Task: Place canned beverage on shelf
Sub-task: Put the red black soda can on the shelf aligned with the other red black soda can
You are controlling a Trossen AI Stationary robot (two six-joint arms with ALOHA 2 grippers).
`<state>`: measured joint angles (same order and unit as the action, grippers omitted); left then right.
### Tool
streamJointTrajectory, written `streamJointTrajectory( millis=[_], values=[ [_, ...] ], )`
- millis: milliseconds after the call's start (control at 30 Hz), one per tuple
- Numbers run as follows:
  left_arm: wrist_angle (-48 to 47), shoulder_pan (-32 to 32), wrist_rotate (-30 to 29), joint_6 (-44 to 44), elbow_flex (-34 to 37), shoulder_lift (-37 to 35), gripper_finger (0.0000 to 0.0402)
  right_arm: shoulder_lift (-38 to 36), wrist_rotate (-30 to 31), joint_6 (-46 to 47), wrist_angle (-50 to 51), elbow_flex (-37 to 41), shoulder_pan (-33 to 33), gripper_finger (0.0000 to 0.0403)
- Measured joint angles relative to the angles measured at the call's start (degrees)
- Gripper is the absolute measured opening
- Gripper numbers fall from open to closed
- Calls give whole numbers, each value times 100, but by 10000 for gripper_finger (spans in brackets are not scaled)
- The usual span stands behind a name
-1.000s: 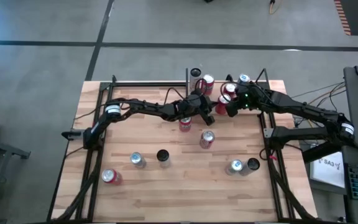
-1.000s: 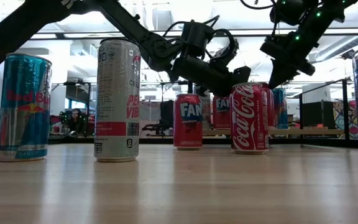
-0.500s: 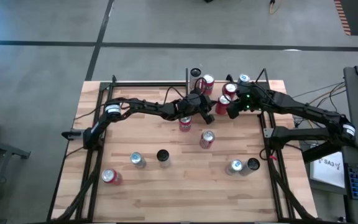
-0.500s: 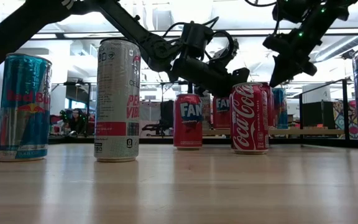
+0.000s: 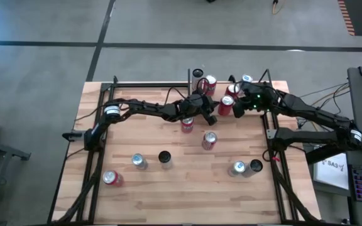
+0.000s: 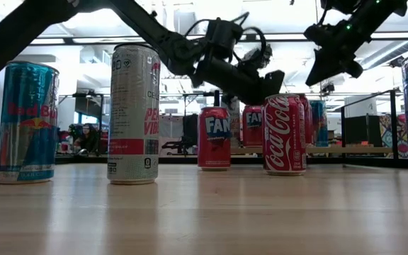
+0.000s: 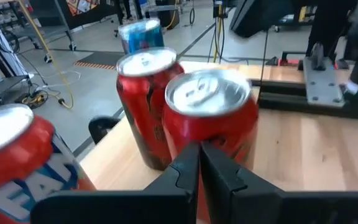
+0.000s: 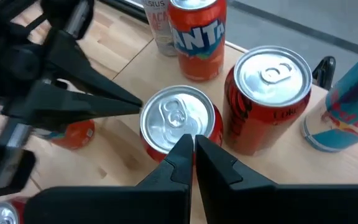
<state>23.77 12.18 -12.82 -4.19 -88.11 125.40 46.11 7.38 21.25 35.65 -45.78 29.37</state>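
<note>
Dark left gripper [image 5: 210, 117] and right gripper [image 5: 237, 112], both closed empty, flank a red can [image 5: 225, 104].

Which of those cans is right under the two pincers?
The red can with the plain silver top, the front one of the shelf cluster. Both shut pincers, left and right, flank it; another red can stands right behind it.
</note>
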Motion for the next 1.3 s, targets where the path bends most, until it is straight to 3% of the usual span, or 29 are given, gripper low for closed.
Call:
streamJointTrajectory(
  millis=[300,733,900,1300],
  values=[
    [-55,-76,-17,-132,477,-709,0,335,6,-36,-461,0,0,9],
    [2135,-211,-15,-438,2832,-2566,0,801,12,-129,-662,0,-11,9],
    [2800,-214,-17,-437,3443,-3085,0,845,15,-129,-656,0,-11,9],
    [3041,-214,-17,-436,3732,-3256,0,829,61,-267,-548,-3,-10,9]
  ],
)
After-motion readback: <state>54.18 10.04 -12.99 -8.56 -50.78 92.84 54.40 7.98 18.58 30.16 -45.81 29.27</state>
